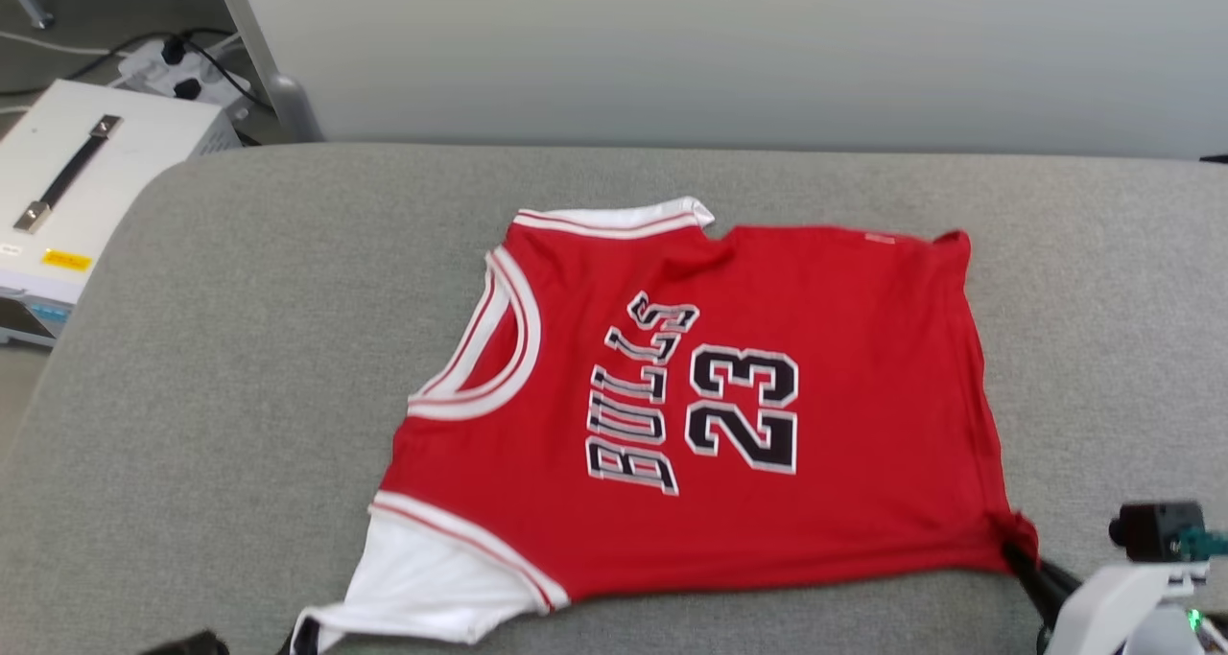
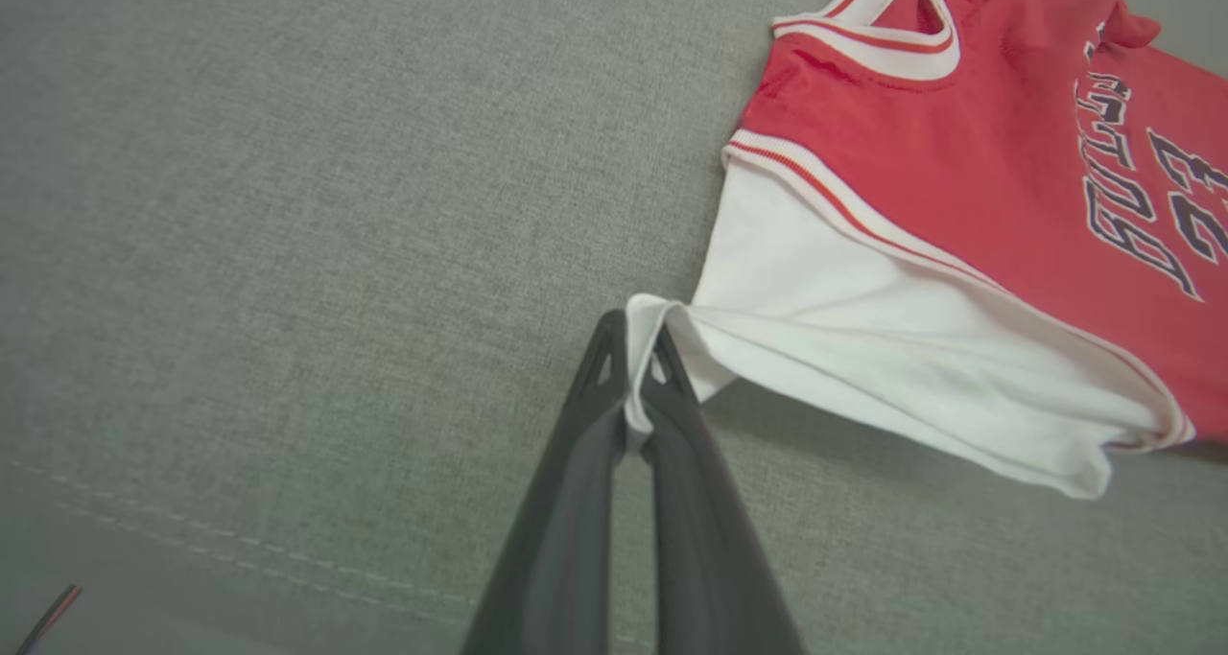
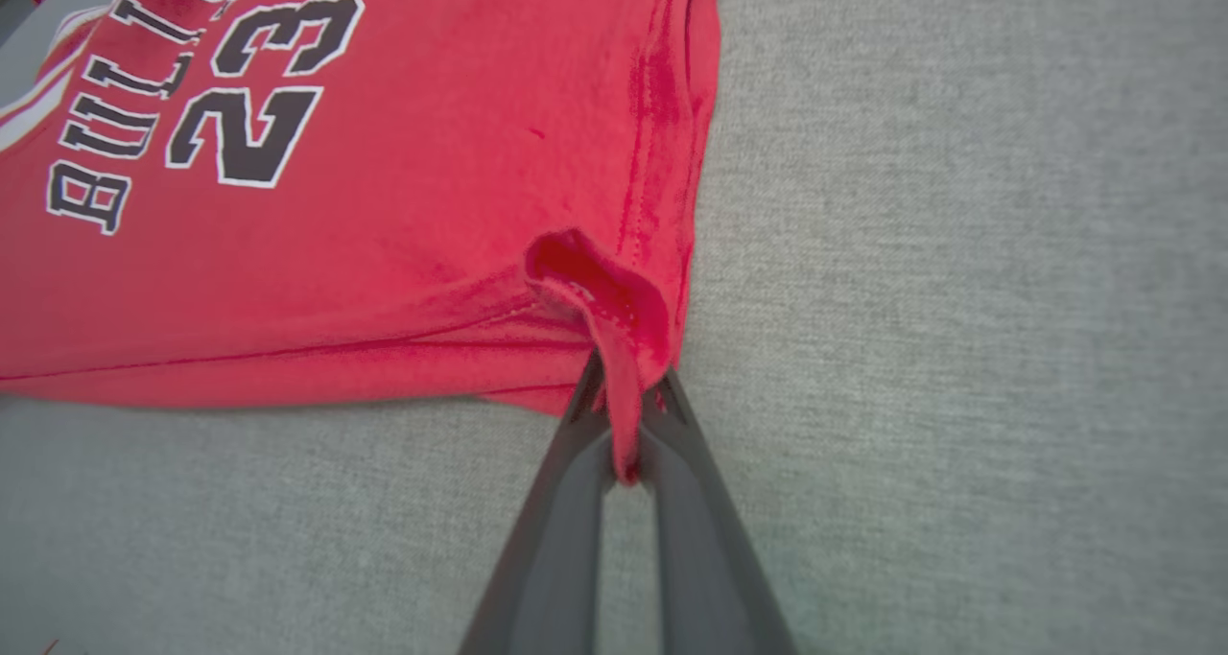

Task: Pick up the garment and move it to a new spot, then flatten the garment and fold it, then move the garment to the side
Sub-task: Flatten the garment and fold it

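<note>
The left gripper pinches the corner of the white sleeve, its two dark fingers closed with the cloth between them. The sleeve stretches from there to the red garment, which lies on grey fabric. Dark lettering shows at the garment's right.

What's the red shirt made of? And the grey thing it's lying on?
The garment looks like soft, matte knit cloth: it creases and bunches at the pinched corners. The grey surface looks like coarse woven upholstery fabric, with a visible weave and a stitched seam, probably over padding.
</note>
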{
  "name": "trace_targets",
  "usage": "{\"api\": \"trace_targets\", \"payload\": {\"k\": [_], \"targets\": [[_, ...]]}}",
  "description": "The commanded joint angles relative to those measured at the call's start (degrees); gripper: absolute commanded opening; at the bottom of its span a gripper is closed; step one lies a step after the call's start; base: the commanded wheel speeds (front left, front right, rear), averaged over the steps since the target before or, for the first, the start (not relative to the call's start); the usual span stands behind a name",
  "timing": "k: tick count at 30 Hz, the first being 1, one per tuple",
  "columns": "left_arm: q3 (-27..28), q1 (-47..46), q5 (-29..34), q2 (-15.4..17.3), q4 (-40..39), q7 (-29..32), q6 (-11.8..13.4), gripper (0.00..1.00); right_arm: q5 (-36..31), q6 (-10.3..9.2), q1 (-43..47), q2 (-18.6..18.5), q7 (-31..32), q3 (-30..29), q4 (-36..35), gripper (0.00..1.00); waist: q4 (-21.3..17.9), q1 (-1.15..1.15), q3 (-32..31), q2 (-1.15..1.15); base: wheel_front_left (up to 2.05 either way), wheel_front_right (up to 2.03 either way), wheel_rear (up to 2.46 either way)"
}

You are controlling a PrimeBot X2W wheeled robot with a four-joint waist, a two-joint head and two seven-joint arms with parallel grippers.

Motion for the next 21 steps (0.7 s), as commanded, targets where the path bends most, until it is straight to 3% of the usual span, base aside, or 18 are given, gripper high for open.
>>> {"api": "trace_targets", "payload": {"k": [1, 6, 11, 16, 21], "targets": [[1.2, 2.9, -1.2, 1.2, -1.3, 0.8, 1.7, 0.00, -1.2, -0.13, 2.8, -0.6, 0.9, -1.9, -1.2, 0.00, 0.4, 0.01, -1.8, 0.00, 0.00, 0.00, 0.00], [2.2, 9.1, -2.5, 2.0, -7.8, 3.0, 4.9, 0.00, -4.3, -0.13, 11.1, 1.5, 4.5, -7.7, -7.6, 0.00, 1.0, 0.01, -2.3, 0.00, 0.00, 0.00, 0.00], [2.4, 8.7, -2.0, 3.6, -14.4, 4.6, 5.9, 0.00, -7.4, -0.13, 15.1, 4.5, 8.4, -13.6, -14.7, 0.00, 1.4, 0.01, -1.6, 0.00, 0.00, 0.00, 0.00], [1.2, 1.0, -1.1, 3.9, -17.9, 7.3, 5.7, 0.00, -11.3, -0.13, 14.0, 7.5, 13.1, -17.7, -22.2, 0.00, 1.3, 0.01, 1.2, 0.00, 0.00, 0.00, 0.00], [-1.3, -9.6, 0.9, 3.1, -15.2, 9.1, 4.1, 0.00, -15.7, -0.13, 9.7, 8.7, 17.4, -19.9, -24.6, 0.00, 0.8, 0.01, 4.4, 0.00, 0.00, 0.00, 0.00]]}}
